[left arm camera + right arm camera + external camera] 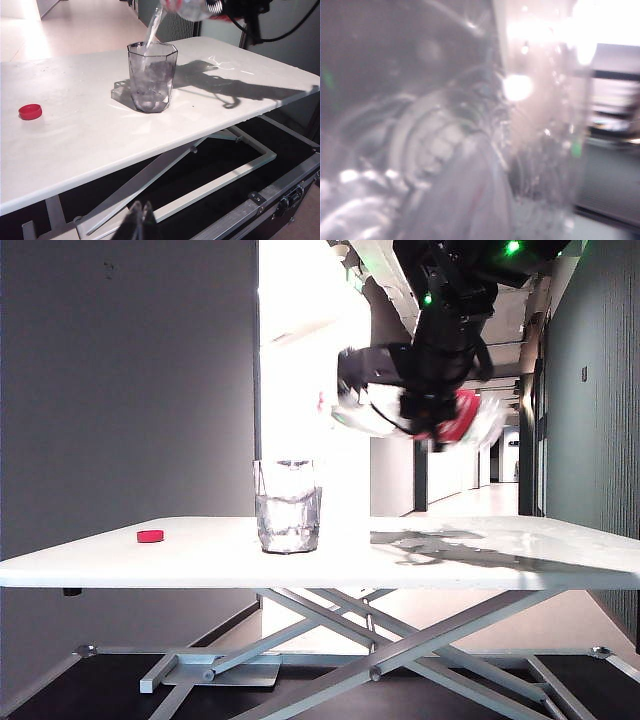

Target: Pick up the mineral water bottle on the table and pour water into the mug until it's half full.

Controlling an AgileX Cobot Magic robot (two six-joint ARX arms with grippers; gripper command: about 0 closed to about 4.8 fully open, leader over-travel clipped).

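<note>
Tipping nearly level in the upper middle of the exterior view, the mineral water bottle (400, 412) is pinched by the right tool (432, 405), whose dark body wraps the bottle's middle; the red-and-white label shows at the tool's right, the neck end points to the left of the frame. Motion blur smears both, so the fingers cannot be told apart, but the tool is pressed nearly together on the bottle. In the right wrist view the clear ribbed plastic of the bottle (470, 150) fills the frame right against the camera, blurred.

Below and to the left of that tool stands the mug (288, 506), upright on the white worktop (500, 560), well under the bottle's mouth. The left wrist view shows a thin stream of water (152, 27) falling from the bottle's neck (192, 7) at the top edge into the mug (151, 76), which is roughly half filled. The bottle and tool hang above and to the right of the mug in that view, casting a shadow on the worktop (75, 145).

A small red cap (150, 536) lies flat on the worktop, well to the left of the mug.

The left tool (140, 222) sits at the bottom edge of its own wrist view, fingers pressed together and holding nothing, low in front of the worktop and well apart from the mug
</note>
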